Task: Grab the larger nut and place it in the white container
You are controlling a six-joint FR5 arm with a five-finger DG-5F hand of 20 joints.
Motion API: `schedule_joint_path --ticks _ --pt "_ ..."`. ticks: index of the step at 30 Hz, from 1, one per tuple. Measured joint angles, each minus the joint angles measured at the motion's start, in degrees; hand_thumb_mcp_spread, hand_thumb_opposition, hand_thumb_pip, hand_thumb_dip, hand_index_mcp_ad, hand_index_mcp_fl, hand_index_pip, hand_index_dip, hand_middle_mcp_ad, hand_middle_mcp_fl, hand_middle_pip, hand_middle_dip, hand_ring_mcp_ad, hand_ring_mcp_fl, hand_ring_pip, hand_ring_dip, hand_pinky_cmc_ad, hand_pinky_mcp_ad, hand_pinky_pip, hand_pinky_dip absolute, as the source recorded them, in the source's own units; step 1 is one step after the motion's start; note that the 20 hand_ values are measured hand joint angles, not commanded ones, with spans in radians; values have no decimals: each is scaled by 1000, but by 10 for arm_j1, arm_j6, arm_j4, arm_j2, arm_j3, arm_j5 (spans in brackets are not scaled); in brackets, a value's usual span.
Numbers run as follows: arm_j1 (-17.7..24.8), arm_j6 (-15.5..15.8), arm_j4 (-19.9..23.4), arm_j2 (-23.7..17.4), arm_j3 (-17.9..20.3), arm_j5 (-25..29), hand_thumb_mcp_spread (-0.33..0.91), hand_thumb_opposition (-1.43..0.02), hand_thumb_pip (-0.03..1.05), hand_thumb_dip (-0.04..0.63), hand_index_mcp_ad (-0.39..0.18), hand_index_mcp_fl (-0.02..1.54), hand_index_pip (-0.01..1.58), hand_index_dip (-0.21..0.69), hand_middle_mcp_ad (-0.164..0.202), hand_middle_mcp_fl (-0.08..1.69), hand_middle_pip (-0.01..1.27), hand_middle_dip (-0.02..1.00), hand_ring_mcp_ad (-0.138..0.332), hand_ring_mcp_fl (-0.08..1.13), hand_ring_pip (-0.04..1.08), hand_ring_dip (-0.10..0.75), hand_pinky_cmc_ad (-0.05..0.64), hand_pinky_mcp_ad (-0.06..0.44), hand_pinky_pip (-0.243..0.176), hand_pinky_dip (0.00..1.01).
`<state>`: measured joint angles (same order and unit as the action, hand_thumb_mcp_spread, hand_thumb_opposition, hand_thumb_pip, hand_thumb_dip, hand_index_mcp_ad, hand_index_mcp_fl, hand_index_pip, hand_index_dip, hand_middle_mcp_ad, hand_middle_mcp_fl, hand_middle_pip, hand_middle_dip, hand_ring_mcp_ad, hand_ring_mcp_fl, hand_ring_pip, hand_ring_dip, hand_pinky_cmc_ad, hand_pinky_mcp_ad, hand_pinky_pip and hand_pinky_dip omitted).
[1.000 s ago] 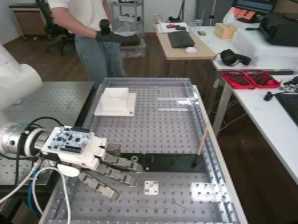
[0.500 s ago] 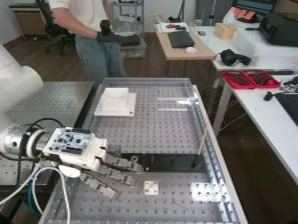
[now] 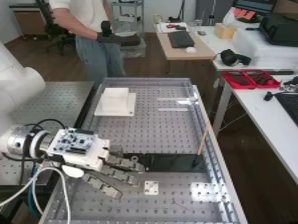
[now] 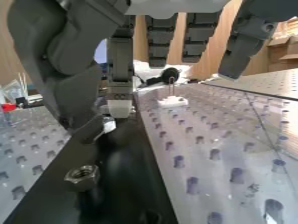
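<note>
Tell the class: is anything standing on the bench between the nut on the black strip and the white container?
Nothing visible stands between the nut and the white container; just perforated panel. The robot hand reaches over the black strip.

We count: hex nut (image 4: 77, 186), one clear | shiny metal piece (image 4: 108, 125), one, kind unclear | white container (image 3: 114, 103), one | small white plate (image 3: 151, 188), one | wooden stick (image 3: 202, 141), one | red trays (image 3: 239, 87), two.
</note>
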<state>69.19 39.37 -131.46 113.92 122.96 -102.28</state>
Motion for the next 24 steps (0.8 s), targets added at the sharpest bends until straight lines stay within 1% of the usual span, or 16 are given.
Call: schedule_joint_path --ticks 12,24 --pt "-6 11 -7 2 -7 -12 342 -845 710 204 -168 19 1557 148 24 7 124 237 115 0 82 101 379 297 -91 370" --pt "-13 31 -21 -2 -10 -48 342 -845 710 204 -168 19 1557 148 24 7 124 237 115 0 84 101 379 297 -91 370"
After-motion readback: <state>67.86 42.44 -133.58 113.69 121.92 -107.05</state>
